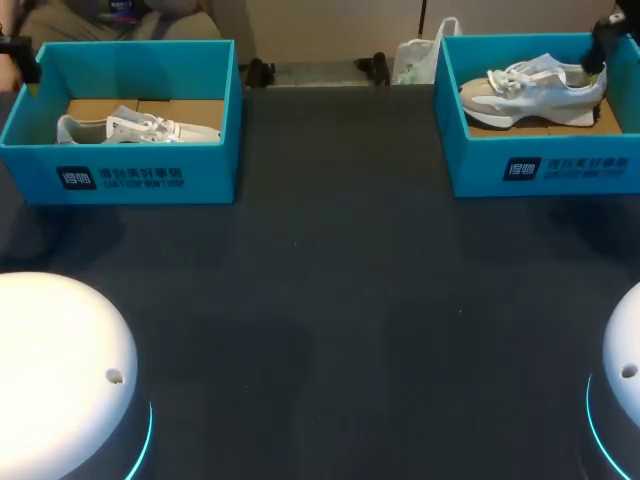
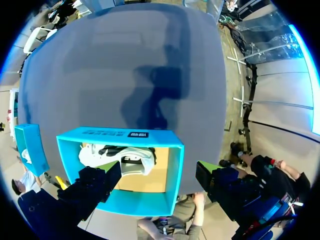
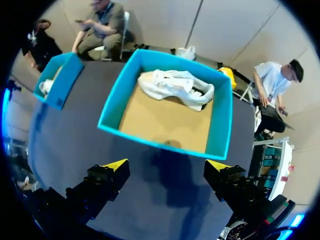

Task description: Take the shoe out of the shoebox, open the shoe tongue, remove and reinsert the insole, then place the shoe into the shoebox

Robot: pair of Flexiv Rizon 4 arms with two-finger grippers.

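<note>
Head view: shoeboxes (image 1: 140, 175) (image 1: 560, 165) on dark table (image 1: 330, 300)

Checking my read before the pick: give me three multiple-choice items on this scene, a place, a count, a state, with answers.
1. How many teal shoeboxes are on the table? A) one B) two C) three
2. Where is the grey-and-white sneaker? A) on the bare table B) inside the right shoebox C) off the table
3. The right tool is: A) shut on the sneaker B) shut on a box wall C) open, empty
Answers: B, the left shoebox plus the right one; B, it lies on that box's cardboard floor; C, its yellow tips stand apart.
</note>
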